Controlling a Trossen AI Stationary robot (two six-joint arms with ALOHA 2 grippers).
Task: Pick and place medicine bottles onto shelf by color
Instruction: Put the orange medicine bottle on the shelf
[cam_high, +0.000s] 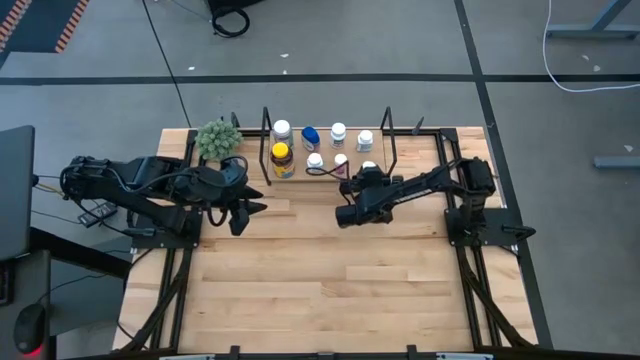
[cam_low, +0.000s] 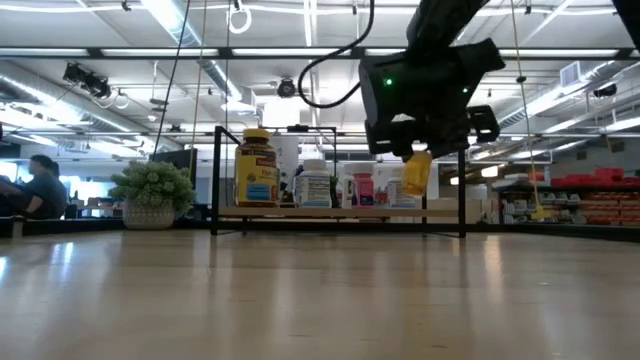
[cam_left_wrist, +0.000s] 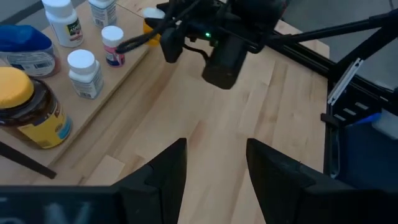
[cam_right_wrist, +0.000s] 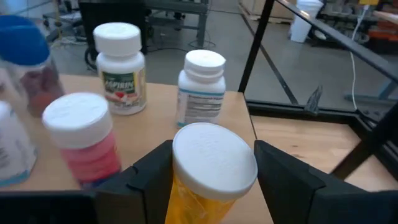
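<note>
The shelf (cam_high: 325, 173) is a low light-wood board with black wire uprights at the table's far edge. Several bottles stand on their bases on it: a large amber one with a yellow cap (cam_high: 283, 158), a blue one (cam_high: 310, 137) and small white ones (cam_high: 338, 132). My right gripper (cam_high: 362, 172) hangs at the shelf's right end, shut on a small yellow bottle with a white cap (cam_right_wrist: 214, 163), also seen in the low view (cam_low: 416, 172). My left gripper (cam_left_wrist: 214, 168) is open and holds nothing, high over the table's left part (cam_high: 245, 205), pointing toward the shelf. My right gripper pinches the yellow bottle between its two fingers (cam_right_wrist: 146, 177), on the body just under the white cap (cam_right_wrist: 214, 155). The fingers come from above, slanting toward the far edge. The bottle hangs below them, slightly tilted and lifted clear above the shelf board (cam_low: 340, 211).
A green fuzzy plant ball in a pot (cam_high: 217, 138) stands left of the shelf. The black wire uprights (cam_high: 388, 135) rise at both shelf ends. Bare wooden tabletop (cam_high: 320, 280) lies toward the near edge. A person (cam_low: 40, 185) sits in the room beyond.
</note>
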